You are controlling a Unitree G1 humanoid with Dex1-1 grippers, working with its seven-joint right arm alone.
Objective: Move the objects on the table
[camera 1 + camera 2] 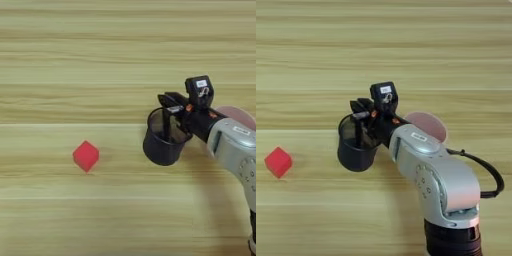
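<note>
A small red cube point(86, 156) lies alone on the tan wooden table point(100, 60), left of centre. To its right stands a black cup point(159, 152). My right gripper point(169, 109) reaches in from the right and hovers over the cup's far rim. Its black fingers are shut on the top of a slim black stick point(166, 127), which hangs upright down into the cup. In the right eye view the same stick point(358, 132) shows inside the cup point(353, 159), with the cube point(278, 161) far to the left.
A round pinkish-red disc lies just behind my silver forearm point(436, 175), partly hidden by it. A black cable point(491, 175) loops out to the right of the arm.
</note>
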